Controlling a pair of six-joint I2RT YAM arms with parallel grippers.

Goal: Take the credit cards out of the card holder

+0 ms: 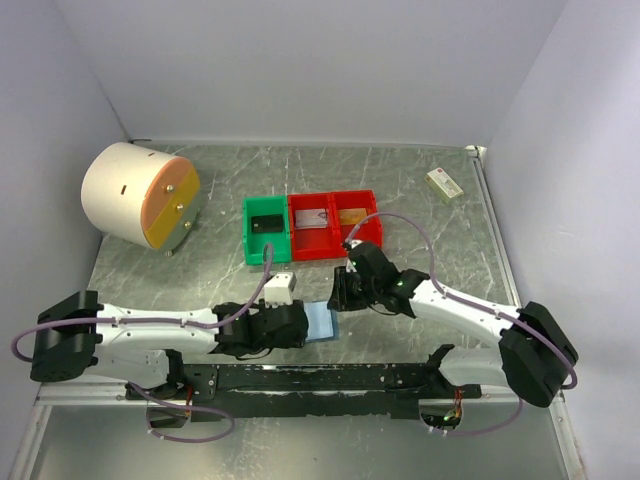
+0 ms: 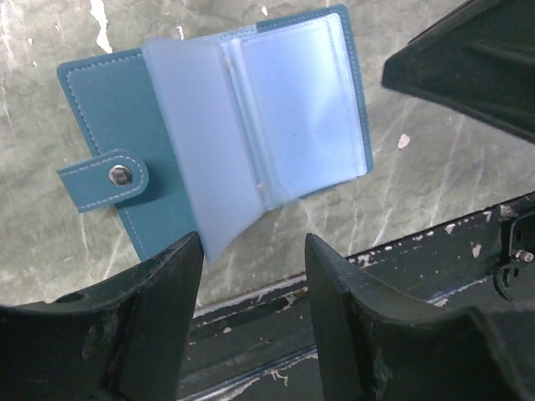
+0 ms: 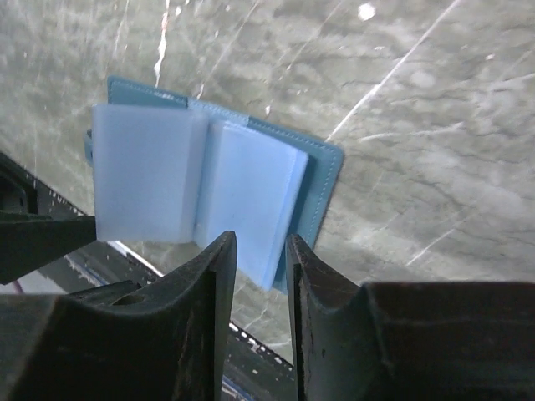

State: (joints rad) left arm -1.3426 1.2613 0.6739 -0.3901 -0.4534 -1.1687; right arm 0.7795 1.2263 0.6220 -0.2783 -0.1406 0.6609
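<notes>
Card holder [image 2: 100,100]: blue, lying open on the table [image 1: 400,180], at the near side between the two arms.
Pages: its clear pages [image 2: 292,109] stand fanned up.
Left fingers [image 2: 159,309]: spread wide, just left of it, holding nothing.
Right fingers [image 3: 209,292]: a little apart; a page corner shows in the gap.
Bins: a green bin [image 1: 252,250] and two red bins [image 1: 312,250] sit farther back.

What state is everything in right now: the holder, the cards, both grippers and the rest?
Holder, open and lying flat, clear sleeves fanned and apparently empty.
Cards, out of the holder, one in each bin.
Bins, upright, each holding a card.
Left gripper, open, holding nothing.
Right gripper, slightly open, at the holder's edge.
Drum, lying on its side.
</notes>
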